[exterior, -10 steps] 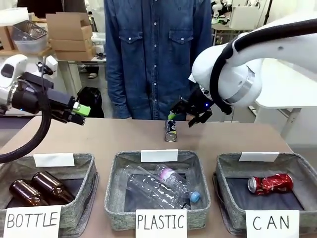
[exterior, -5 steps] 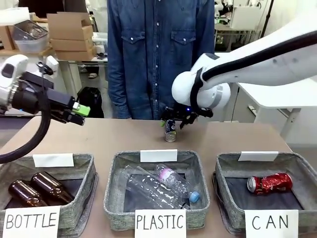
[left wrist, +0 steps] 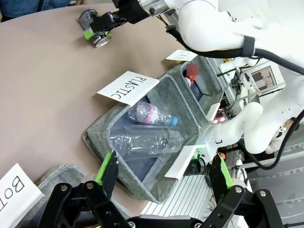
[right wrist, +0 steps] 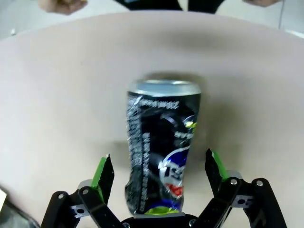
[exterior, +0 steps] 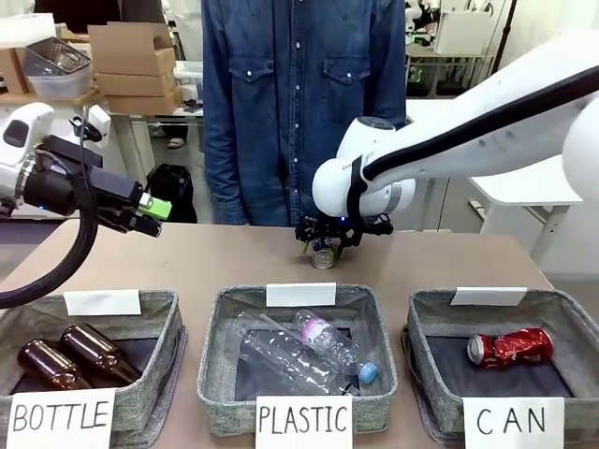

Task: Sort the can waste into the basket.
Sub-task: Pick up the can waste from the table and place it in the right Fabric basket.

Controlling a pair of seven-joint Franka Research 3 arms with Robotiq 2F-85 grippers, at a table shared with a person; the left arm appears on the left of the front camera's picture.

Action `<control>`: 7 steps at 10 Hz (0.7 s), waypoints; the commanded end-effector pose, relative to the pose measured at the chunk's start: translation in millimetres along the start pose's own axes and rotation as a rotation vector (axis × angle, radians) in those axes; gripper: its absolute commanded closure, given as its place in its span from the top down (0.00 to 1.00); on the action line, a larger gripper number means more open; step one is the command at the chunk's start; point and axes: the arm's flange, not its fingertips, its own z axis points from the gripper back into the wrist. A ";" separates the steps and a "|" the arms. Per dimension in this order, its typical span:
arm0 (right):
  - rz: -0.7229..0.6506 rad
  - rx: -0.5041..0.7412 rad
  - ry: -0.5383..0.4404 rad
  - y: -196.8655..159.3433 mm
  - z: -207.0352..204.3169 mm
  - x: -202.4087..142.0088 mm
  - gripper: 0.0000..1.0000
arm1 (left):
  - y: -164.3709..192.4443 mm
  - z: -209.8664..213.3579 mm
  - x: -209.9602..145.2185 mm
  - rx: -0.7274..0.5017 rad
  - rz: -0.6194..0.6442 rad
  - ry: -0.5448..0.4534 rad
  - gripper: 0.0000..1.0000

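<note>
A black can [exterior: 324,253] with yellow-green markings appears to lie on its side on the table's far middle, just in front of the person. My right gripper [exterior: 326,245] is lowered over it. In the right wrist view the black can [right wrist: 161,142] sits between the open right gripper [right wrist: 159,172] fingers, with gaps on both sides. A dented red can [exterior: 510,346] lies inside the basket [exterior: 418,348] labelled "CAN" at the front right. My left gripper [exterior: 150,213] hovers open over the table's left side; in its own view the left gripper [left wrist: 164,173] holds nothing.
A bin labelled "PLASTIC" [exterior: 210,374] with clear bottles stands front centre. At the front left is a "BOTTLE" bin [exterior: 170,360] with two brown glass bottles. A person in a denim shirt [exterior: 299,103] stands at the far edge, hands [right wrist: 61,4] near the table.
My right arm has swung left and come down, so its open gripper now straddles the black can. The left arm has not moved.
</note>
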 end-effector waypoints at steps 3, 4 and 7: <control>-0.060 -0.058 -0.031 16.3 2.1 4.7 0.41 | -0.3 -0.6 0.2 -0.017 -0.007 -0.018 1.00; -0.072 -0.068 -0.016 16.5 -0.2 4.6 0.41 | -0.3 -0.6 0.2 -0.017 -0.007 -0.018 1.00; -0.066 -0.091 -0.020 16.6 0.4 5.2 0.00 | -0.3 -0.6 0.2 -0.017 -0.007 -0.018 1.00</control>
